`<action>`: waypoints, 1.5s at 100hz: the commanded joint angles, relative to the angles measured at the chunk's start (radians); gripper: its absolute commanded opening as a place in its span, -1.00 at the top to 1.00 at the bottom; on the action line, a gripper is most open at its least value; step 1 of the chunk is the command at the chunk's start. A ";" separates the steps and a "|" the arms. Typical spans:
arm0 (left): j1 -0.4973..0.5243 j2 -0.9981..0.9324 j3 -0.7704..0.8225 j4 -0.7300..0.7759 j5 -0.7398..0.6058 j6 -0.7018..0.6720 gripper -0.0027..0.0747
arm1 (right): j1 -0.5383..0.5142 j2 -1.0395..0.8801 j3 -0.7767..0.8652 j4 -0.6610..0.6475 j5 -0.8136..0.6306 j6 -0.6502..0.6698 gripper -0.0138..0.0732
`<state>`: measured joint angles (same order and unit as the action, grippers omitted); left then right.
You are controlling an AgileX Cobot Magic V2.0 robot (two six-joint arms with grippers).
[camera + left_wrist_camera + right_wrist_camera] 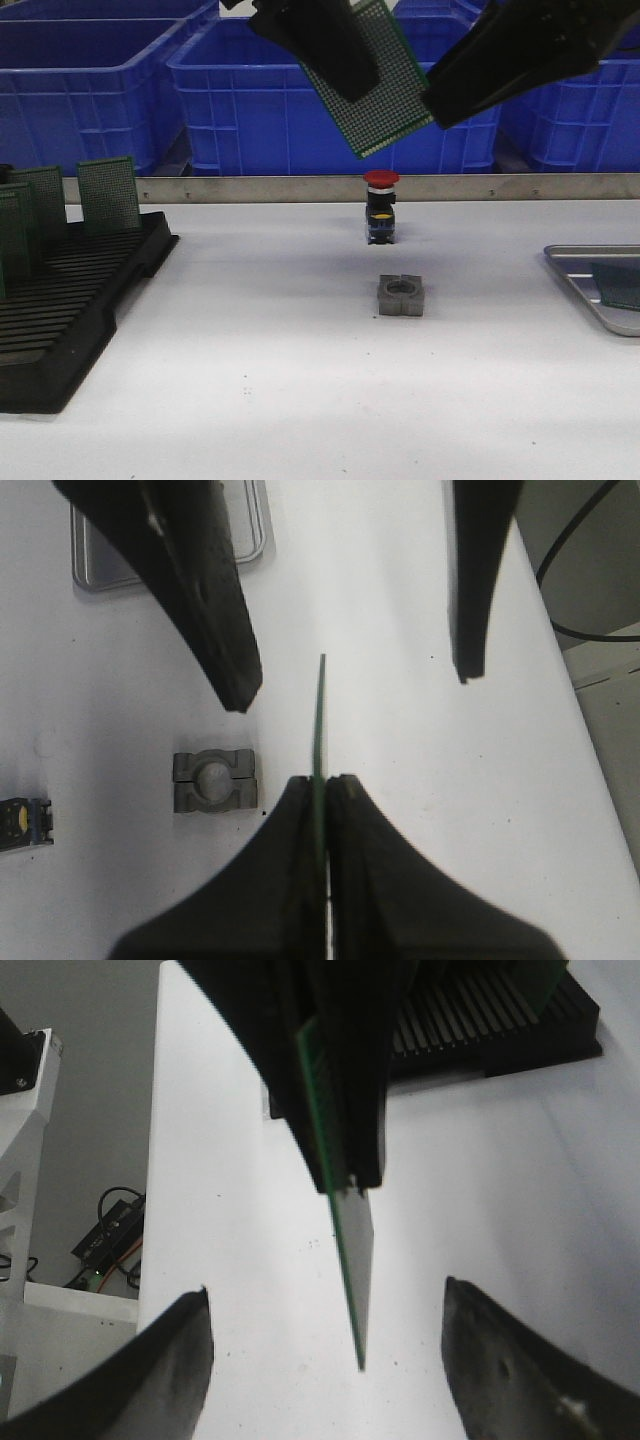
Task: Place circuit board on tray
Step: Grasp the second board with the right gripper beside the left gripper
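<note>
A green perforated circuit board [390, 90] hangs tilted high above the table's middle, with my left gripper [355, 80] shut on its upper edge. The left wrist view shows this board edge-on [320, 715], pinched in that gripper [322, 780]. My right gripper [440, 105] is open just right of the board. In the right wrist view the board's lower corner [352, 1250] sits between the spread fingers of the right gripper [326, 1286], touching neither. The silver-grey tray [575, 265] lies at the table's right edge, with another green board [617, 285] in it.
A black slotted rack [70, 300] at the left holds several upright boards [108, 193]. A red-capped push button [381, 207] and a grey metal block [401, 296] stand mid-table, below the held board. Big blue bins [250, 90] line the back.
</note>
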<state>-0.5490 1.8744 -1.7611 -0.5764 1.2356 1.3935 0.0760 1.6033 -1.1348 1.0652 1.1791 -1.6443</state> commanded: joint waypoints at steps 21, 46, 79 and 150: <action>-0.006 -0.055 -0.025 -0.051 0.036 -0.011 0.98 | 0.049 -0.037 -0.030 0.102 -0.055 -0.011 -0.48; -0.006 -0.055 -0.025 -0.051 0.036 -0.011 0.98 | 0.058 -0.037 -0.030 0.104 -0.076 -0.011 -0.39; -0.006 -0.055 -0.025 -0.051 0.036 -0.011 0.98 | 0.058 -0.037 -0.030 0.104 -0.076 -0.011 0.39; -0.006 -0.055 -0.025 -0.051 0.034 -0.011 -0.43 | 0.058 -0.037 -0.030 0.104 -0.074 0.001 0.84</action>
<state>-0.5490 1.8744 -1.7593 -0.5782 1.2393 1.3819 0.1347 1.6033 -1.1348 1.0998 1.0851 -1.6474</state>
